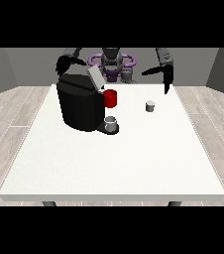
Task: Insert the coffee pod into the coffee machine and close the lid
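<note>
A black coffee machine (78, 105) stands on the left half of the white table (114, 163). Its grey lid (95, 77) is tilted up, open. A small grey cup (111, 124) sits on the machine's front base. The small grey coffee pod (150, 105) stands on the table to the right of the machine, apart from both hands. The hand at the view's right (167, 79) hangs above the table's far edge, behind and above the pod, fingers pointing down. The hand at the view's left (62, 64) hovers behind the machine's top.
The machine's red pod holder juts from its right side. The robot's torso (112, 63) is behind the table's far edge. Wooden floor surrounds the table.
</note>
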You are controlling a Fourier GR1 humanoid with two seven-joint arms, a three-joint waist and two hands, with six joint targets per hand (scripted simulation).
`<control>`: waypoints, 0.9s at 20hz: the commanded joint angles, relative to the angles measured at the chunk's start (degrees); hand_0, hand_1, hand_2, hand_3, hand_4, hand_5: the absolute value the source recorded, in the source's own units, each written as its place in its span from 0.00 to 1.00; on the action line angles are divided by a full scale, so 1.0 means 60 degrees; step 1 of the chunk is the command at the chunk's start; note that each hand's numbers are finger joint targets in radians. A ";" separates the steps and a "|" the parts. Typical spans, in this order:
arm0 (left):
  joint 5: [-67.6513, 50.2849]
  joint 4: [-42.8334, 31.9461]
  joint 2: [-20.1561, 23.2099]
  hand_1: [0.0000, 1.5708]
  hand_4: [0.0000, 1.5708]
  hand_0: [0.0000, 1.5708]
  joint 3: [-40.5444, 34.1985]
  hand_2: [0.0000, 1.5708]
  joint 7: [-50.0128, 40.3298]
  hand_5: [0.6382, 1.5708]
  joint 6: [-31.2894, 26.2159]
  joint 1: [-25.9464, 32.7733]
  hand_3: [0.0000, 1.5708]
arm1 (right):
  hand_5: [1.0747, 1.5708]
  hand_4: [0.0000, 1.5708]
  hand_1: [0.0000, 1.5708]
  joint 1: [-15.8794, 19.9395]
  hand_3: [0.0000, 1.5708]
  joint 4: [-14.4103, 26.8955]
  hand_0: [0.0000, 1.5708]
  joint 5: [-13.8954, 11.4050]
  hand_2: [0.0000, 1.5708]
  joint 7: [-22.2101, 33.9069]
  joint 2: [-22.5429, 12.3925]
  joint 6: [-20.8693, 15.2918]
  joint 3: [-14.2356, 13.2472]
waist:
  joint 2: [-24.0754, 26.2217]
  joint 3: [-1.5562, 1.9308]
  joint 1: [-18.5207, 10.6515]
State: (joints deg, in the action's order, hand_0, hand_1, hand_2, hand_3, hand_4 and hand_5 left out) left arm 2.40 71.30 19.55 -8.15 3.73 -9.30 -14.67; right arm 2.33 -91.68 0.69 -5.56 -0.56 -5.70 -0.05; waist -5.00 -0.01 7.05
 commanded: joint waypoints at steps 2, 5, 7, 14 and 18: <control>0.0077 -0.1642 0.0471 0.00 0.00 0.00 -0.0425 0.00 0.0758 1.00 -0.0425 -0.0569 0.00 | 1.00 0.12 0.00 0.0588 0.00 -0.0083 0.00 -0.0022 0.00 0.0105 -0.0208 -0.0076 -0.0142 | -0.0674 -0.0003 0.0016; 0.0547 -0.2454 0.0546 0.00 0.00 0.00 -0.0383 0.00 0.0667 1.00 -0.0158 -0.1125 0.00 | 1.00 0.18 0.00 0.0500 0.00 -0.0023 0.00 -0.0043 0.00 0.0139 -0.0138 -0.0154 0.0137 | -0.0555 -0.0001 0.0094; 0.0762 -0.2631 0.0314 0.00 0.00 0.00 -0.0258 0.00 0.0683 1.00 0.0140 -0.1031 0.00 | 1.00 0.18 0.00 0.0549 0.00 0.0259 0.00 0.0402 0.00 0.0229 -0.0258 0.0047 -0.0264 | -0.0593 0.0000 0.0015; 0.1873 -0.3123 0.0196 0.00 0.00 0.00 0.0621 0.07 0.0516 1.00 0.0127 -0.1410 0.00 | 1.00 0.25 0.00 0.0856 0.00 0.0952 0.00 -0.0010 0.00 0.0746 -0.0172 -0.0408 -0.0193 | -0.0293 0.0001 -0.0255; 0.2526 -0.3189 -0.0045 0.07 0.00 0.07 0.0946 0.32 0.0288 1.00 0.0736 -0.1971 0.00 | 1.00 0.24 0.00 0.1676 0.00 0.1803 0.00 -0.0086 0.00 0.0278 -0.0209 -0.0629 -0.0562 | -0.0775 0.0003 -0.0493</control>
State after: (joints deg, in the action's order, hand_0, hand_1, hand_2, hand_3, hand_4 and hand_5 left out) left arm 14.08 52.21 20.33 -4.81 7.21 -6.82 -24.47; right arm 8.38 -85.48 0.71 -3.35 -1.99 -7.68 -1.67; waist -8.60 0.00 6.18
